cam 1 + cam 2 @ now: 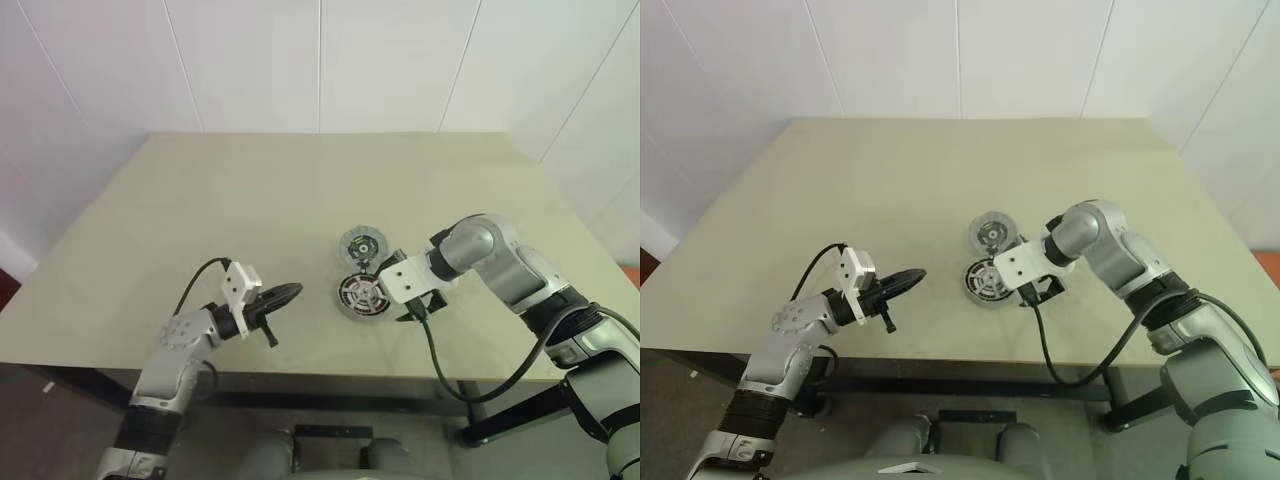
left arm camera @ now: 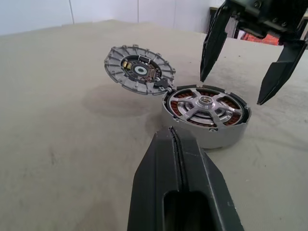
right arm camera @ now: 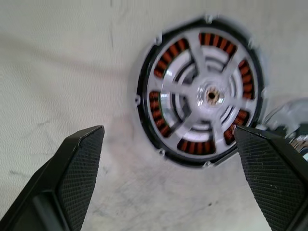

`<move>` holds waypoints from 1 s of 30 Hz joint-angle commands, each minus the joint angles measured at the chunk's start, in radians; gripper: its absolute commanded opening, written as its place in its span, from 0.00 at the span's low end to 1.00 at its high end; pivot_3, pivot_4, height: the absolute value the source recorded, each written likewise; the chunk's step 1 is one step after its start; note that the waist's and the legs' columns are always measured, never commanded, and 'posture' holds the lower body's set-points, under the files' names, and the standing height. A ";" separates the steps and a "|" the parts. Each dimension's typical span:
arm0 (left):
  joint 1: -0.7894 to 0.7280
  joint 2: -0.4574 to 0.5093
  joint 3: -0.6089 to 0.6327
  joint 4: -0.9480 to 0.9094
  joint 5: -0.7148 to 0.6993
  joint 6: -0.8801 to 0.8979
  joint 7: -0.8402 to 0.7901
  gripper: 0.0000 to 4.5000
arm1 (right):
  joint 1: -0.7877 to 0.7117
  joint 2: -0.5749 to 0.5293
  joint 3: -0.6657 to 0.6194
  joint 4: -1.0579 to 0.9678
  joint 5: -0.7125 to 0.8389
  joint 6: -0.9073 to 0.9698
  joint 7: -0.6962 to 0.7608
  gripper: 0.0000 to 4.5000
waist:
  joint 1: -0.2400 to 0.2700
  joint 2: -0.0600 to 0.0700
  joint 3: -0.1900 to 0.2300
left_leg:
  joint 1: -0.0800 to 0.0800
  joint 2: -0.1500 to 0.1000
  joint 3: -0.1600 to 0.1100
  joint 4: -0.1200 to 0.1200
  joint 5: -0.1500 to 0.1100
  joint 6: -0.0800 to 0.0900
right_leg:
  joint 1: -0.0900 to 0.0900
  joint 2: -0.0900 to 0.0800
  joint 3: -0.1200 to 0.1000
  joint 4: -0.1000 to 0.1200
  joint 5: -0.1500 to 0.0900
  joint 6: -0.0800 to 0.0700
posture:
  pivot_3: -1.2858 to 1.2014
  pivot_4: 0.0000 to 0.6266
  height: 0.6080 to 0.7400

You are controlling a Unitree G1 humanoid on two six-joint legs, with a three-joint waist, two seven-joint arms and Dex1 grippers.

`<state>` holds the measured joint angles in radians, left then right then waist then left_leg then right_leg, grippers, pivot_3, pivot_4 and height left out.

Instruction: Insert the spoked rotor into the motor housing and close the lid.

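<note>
Rotor (image 2: 206, 102) seated in housing (image 2: 211, 137), windings half-hidden; right fingers (image 3: 79, 168) spread, left fingers (image 2: 163, 159) pressed together.

Spoked rotor (image 2: 206, 103) inside copper-wound motor housing (image 2: 211, 137); ribbed lid (image 2: 138, 69) tilted open alongside.

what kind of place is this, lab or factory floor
Probably a robot test or lab room rather than a factory floor: one plain beige table against bare white panelled walls, carrying just a motor housing with its spoked rotor seated and the lid alongside.
</note>
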<state>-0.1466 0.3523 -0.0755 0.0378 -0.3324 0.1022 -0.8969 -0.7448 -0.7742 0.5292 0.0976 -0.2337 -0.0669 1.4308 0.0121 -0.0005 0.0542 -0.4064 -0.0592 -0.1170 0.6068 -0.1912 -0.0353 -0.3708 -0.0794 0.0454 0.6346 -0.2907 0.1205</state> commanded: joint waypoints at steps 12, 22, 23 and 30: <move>-0.043 -0.001 -0.016 0.021 0.013 -0.012 -0.007 0.00 | 0.052 -0.014 -0.014 0.002 -0.067 -0.011 -0.044 1.00 | 0.000 0.000 0.000 | 0.000 0.000 0.000 0.000 0.000 0.000 | 0.000 0.000 0.000 0.000 0.000 0.000 | 0.52 0.00 1.00; -0.044 0.004 -0.015 0.032 0.019 -0.011 -0.009 0.00 | 0.053 0.005 -0.015 0.025 -0.087 -0.015 -0.061 1.00 | 0.000 0.000 0.000 | 0.000 0.000 0.000 0.000 0.000 0.000 | 0.001 0.000 0.000 0.001 0.000 0.000 | 0.52 0.00 1.00; -0.045 0.004 -0.015 0.035 0.020 -0.013 -0.010 0.00 | 0.053 0.005 -0.015 0.027 -0.087 -0.017 -0.060 1.00 | 0.000 0.000 0.000 | 0.000 0.000 0.000 0.000 0.000 0.000 | 0.001 0.000 0.000 0.001 0.000 0.000 | 0.52 0.00 1.00; -0.051 -0.004 -0.023 0.048 0.025 -0.018 -0.012 0.00 | 0.059 0.011 -0.021 0.027 -0.088 -0.018 -0.074 1.00 | 0.000 0.000 0.000 | 0.001 0.000 0.000 0.000 0.000 0.000 | 0.001 0.000 0.000 0.001 0.000 0.000 | 0.52 0.00 1.00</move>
<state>-0.1729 0.3509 -0.0992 0.0975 -0.3086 0.0998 -0.9081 -0.6765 -0.7673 0.5303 0.1353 -0.3220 -0.0754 1.3685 0.0120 -0.0005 0.0542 -0.4057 -0.0593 -0.1169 0.6073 -0.1911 -0.0352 -0.3701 -0.0793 0.0454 0.6353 -0.2907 0.1204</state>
